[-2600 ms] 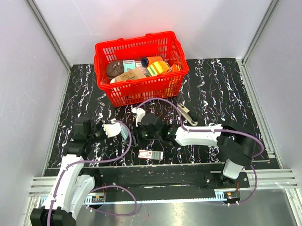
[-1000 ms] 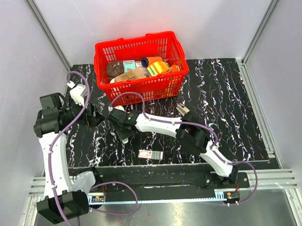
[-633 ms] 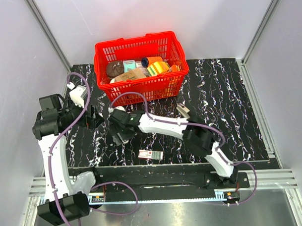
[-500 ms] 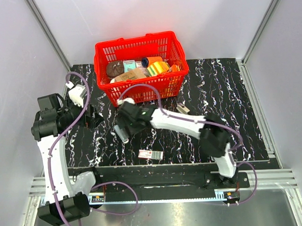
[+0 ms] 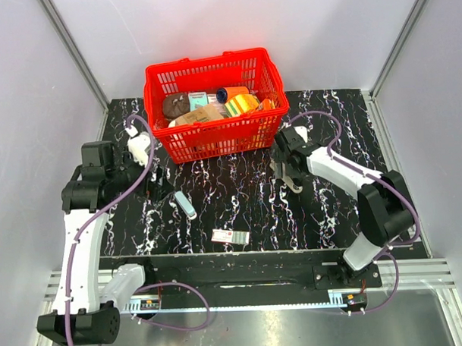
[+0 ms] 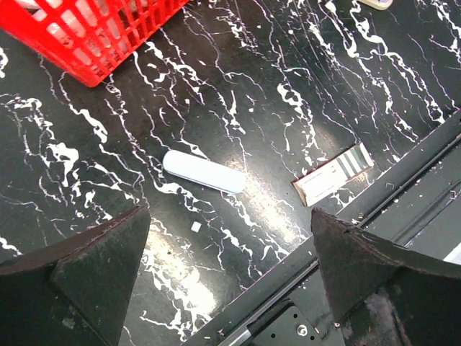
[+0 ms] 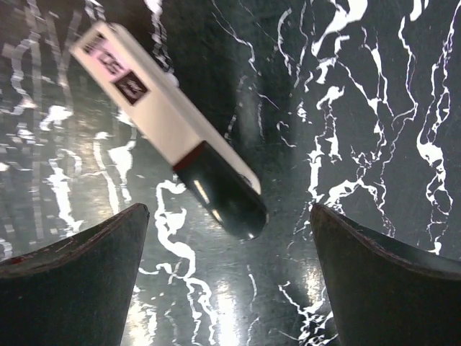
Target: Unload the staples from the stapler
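Observation:
The stapler (image 5: 185, 204), a slim pale grey bar, lies flat on the black marbled table left of centre, with nothing touching it. It lies ahead of the pads in the left wrist view (image 6: 204, 171). My left gripper (image 5: 157, 175) (image 6: 229, 213) hovers open above and to the left of it, holding nothing. My right gripper (image 5: 289, 175) (image 7: 229, 213) is open on the right side of the table. It hangs directly over a white-and-dark capped object (image 7: 176, 137), not touching it. I cannot make out the staples.
A red basket (image 5: 215, 139) full of items stands at the back centre. A flat white-and-red box (image 5: 230, 236) (image 6: 333, 174) lies near the table's front edge. A tiny pale fleck (image 6: 193, 226) lies beside the stapler.
My right gripper opened and left the stapler on the table, then swung right across the table to the white-and-dark object. The left arm shifted slightly right.

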Controlling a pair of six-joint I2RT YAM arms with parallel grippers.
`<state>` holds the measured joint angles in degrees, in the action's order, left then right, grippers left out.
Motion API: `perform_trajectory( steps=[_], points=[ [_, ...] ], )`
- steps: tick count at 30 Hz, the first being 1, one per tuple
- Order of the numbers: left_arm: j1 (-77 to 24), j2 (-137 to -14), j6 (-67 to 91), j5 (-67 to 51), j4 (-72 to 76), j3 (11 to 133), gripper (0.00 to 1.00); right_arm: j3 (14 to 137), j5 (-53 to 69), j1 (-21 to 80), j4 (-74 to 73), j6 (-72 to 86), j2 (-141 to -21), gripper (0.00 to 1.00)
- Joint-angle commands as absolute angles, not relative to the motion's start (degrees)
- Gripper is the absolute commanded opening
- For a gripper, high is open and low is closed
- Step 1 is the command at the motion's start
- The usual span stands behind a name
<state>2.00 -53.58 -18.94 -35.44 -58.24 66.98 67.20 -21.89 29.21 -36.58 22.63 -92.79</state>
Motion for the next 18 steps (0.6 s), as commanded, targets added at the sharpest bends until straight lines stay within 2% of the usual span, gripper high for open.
perform_trajectory(
  steps=[1, 9, 13, 18],
  points=[
    [-0.97, -52.12, -16.52, -31.64, -54.67, 65.48, 0.99, 65.92, -24.17, 26.99, -31.3, 18.46, -94.21, 0.99],
    [-1.67, -51.15, -15.47, -29.19, -52.39, 62.67, 0.99, 66.18, -20.57, 25.14, -28.04, 15.47, -98.34, 0.97],
    [-2.72, -50.97, -13.8, -28.21, -51.06, 61.96, 0.99, 65.92, -18.64, 25.22, -26.37, 15.29, -99.75, 0.88],
    [-3.43, -51.94, -13.1, -28.3, -50.8, 61.44, 0.99, 65.13, -15.74, 25.14, -24.7, 15.47, -98.71, 0.69]
  ],
)
